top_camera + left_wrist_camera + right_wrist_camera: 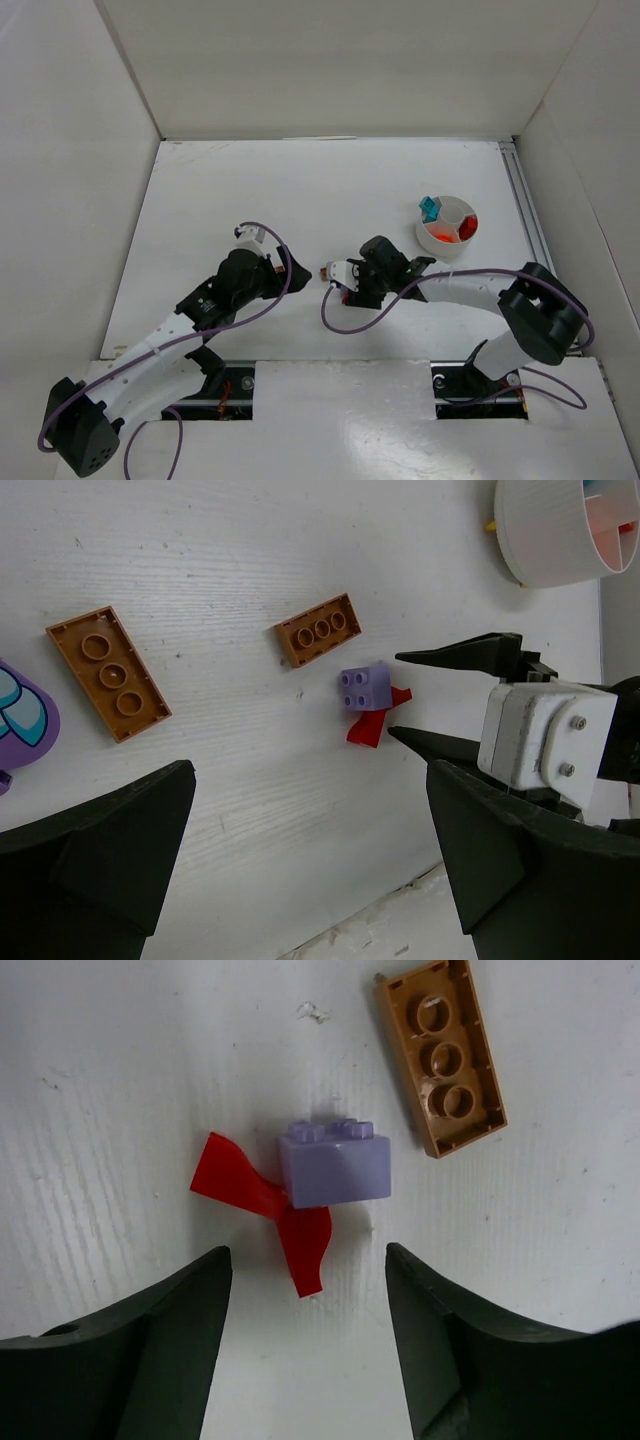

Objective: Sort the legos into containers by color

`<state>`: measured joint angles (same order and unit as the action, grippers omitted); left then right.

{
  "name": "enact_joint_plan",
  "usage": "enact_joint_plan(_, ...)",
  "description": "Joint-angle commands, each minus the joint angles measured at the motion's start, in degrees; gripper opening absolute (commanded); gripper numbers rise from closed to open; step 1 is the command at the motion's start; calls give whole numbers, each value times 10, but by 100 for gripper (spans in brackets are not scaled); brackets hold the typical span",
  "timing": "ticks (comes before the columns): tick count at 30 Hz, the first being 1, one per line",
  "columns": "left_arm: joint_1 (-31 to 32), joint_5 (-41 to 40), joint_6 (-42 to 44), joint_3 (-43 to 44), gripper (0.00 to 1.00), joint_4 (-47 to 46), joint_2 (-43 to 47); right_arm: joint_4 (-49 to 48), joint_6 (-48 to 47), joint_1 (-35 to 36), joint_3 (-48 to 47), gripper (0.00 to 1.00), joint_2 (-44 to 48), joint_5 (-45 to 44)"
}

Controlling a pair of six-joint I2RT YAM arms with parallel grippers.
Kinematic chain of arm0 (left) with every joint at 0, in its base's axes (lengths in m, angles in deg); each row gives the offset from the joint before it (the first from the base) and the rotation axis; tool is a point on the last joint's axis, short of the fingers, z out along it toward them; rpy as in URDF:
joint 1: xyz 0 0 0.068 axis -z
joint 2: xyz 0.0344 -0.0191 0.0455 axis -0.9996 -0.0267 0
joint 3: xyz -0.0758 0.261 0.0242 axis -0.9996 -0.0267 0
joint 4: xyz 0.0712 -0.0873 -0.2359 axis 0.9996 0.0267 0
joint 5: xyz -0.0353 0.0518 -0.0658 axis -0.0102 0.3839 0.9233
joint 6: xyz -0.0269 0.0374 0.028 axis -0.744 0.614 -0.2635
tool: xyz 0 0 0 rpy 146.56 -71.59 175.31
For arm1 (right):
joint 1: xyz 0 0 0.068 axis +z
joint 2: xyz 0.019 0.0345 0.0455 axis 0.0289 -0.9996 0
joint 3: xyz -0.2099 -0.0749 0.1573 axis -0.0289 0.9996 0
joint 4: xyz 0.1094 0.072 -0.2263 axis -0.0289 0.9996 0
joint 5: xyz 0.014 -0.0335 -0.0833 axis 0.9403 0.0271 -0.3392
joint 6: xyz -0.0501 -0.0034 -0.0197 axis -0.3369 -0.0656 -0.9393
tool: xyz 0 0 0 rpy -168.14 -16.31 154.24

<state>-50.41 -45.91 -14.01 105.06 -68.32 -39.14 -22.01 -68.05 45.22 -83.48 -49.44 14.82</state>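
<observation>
- While the right gripper hovers with fingers spread, the purple brick sits just ahead on the table, touching a red piece.
- Nearby, a brown plate lies underside up, its long axis running away from the fingers.
- The left gripper has its fingers wide apart.

Right gripper: purple brick touching red piece blocks twelve o'clock, brown plate at one; bare table at ten.
</observation>
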Motion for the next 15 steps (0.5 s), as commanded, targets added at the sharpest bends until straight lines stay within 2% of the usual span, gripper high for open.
enact_joint_plan(1,-4,-7,-3,-10,100,-16,5,-24,6,-15,-22,66,-20,15)
enact_joint_plan(2,-4,-1,-3,-10,100,-16,5,-29,6,-15,-22,66,-20,16)
enact_joint_plan(3,-4,-1,-3,-10,100,-23,5,-29,6,-21,-22,61,-26,21)
enact_joint_plan(6,-4,4,2,-15,100,-23,0,-36,6,-28,-22,52,-26,41)
enact_joint_plan(8,-4,4,2,-15,100,-28,0,-41,-1,-34,-22,50,-26,65)
enact_joint_plan(13,-4,20,12,-15,100,-33,0,-52,-17,-44,-22,28,-31,92)
enact_joint_plan(15,-4,25,12,-20,100,-39,0,-53,-17,-44,-17,24,-31,97)
